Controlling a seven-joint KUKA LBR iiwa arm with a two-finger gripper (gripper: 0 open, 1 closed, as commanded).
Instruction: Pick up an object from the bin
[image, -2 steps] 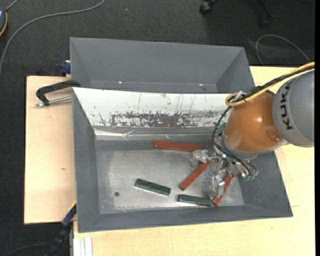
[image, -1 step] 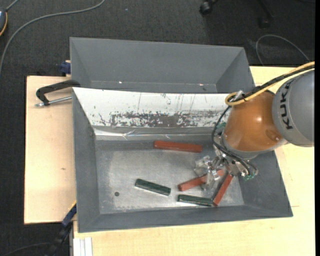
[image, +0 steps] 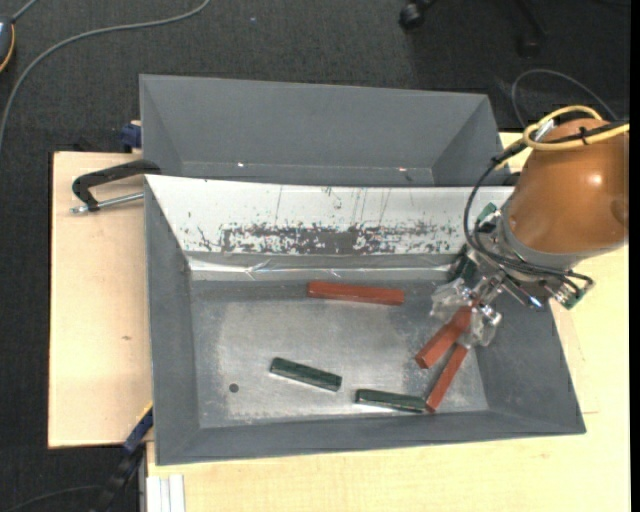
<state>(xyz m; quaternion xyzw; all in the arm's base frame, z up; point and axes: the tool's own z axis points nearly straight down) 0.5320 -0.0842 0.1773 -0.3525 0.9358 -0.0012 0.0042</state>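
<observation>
My gripper (image: 466, 312) is low in the bin's right part and stands open. Its fingers straddle the upper end of a red stick (image: 438, 346) that slants down to the left on the bin floor. A second, thinner red stick (image: 447, 376) lies just right of it, running down toward the front wall. A dark green bar (image: 390, 401) lies at that stick's lower end, along the front wall.
A longer red bar (image: 357, 293) lies near the back wall, left of the gripper. Another dark green bar (image: 305, 374) rests in the front middle. The arm's orange cover hangs over the bin's right rim.
</observation>
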